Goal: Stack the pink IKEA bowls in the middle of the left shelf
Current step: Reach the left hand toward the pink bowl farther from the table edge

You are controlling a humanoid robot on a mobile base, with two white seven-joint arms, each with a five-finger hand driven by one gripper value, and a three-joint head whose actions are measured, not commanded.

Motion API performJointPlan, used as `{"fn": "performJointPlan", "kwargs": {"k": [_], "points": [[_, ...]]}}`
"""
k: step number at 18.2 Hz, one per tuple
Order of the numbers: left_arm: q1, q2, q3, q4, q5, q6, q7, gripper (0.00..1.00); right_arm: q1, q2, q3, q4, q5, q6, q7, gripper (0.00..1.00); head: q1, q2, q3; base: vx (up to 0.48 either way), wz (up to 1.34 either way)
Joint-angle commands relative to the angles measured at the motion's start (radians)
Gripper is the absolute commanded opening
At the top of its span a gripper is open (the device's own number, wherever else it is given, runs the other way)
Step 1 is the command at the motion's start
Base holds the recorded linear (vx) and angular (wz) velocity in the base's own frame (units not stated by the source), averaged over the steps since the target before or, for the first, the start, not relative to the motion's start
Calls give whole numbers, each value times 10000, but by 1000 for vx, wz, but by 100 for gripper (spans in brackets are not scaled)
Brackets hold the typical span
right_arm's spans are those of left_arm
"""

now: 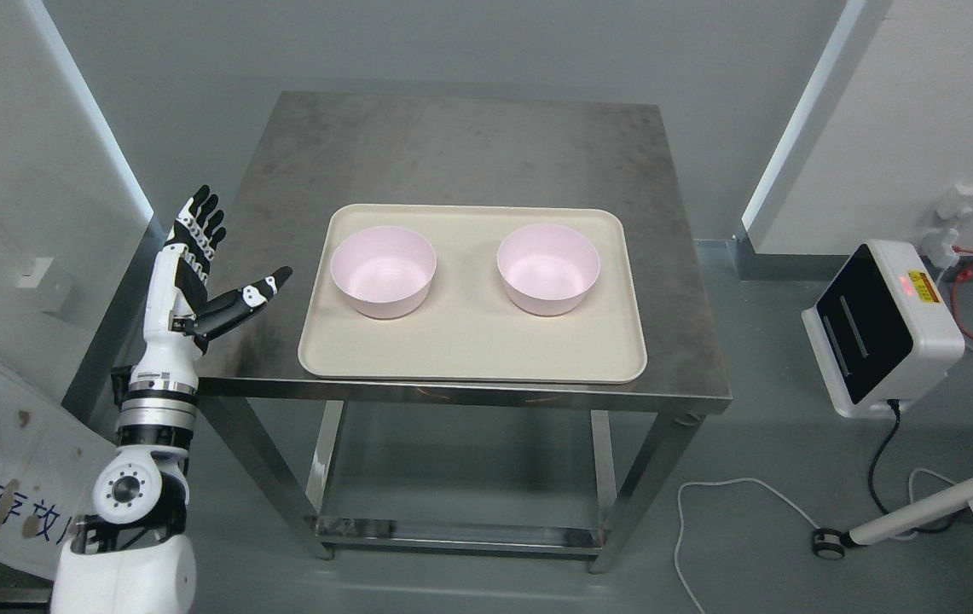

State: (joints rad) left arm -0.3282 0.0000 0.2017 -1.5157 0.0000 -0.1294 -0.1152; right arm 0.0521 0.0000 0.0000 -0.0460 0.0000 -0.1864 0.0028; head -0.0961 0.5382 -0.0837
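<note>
Head view: looks down on a steel tabletop [469, 145] standing on a grey floor.
Tray: a cream tray [469, 341] lies on the near half of the tabletop, its long side running left to right.
Left bowl: a pink bowl [383, 271] sits upright and empty in the tray's left half.
Right bowl: a second pink bowl [548, 269] sits upright and empty in the tray's right half, well apart from the first; the two are side by side, not stacked.
Left hand: the left hand [196, 273] is raised beside the tabletop's left edge, left of the tray and touching nothing.
Fingers: the fingers [203, 220] are spread and released, pointing up and away, with the thumb stretched toward the tray; they hold nothing.
Right arm: out of sight.
Floor at right: a white box with a black face [878, 328] sits there, a cable [878, 460] trailing from it.
</note>
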Motion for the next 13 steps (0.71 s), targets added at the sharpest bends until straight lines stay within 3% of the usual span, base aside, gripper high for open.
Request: {"fn": "performJointPlan", "kwargs": {"k": [1,4,6,10,13], "points": [[-46,175,99,-29,-291,-102,1,100,0,-175,-92,0,77,8,2,100,0,0,0,0,0],[-413,175,-53,16,-291,-87,-182,100,0,-175,-92,0,77,8,2,100,0,0,0,0,0],[-1208,290,-237,154,-352,96,-1357,100,0,-175,-107,0,77,8,2,100,0,0,0,0,0],[-2834,1867,-1231,949,-1728,1291,-3385,100,0,-175,-92,0,77,8,2,100,0,0,0,0,0],[-3956,2500,-1787,2085,-2377,1339,-3711,100,0,-175,-92,0,77,8,2,100,0,0,0,0,0]]}}
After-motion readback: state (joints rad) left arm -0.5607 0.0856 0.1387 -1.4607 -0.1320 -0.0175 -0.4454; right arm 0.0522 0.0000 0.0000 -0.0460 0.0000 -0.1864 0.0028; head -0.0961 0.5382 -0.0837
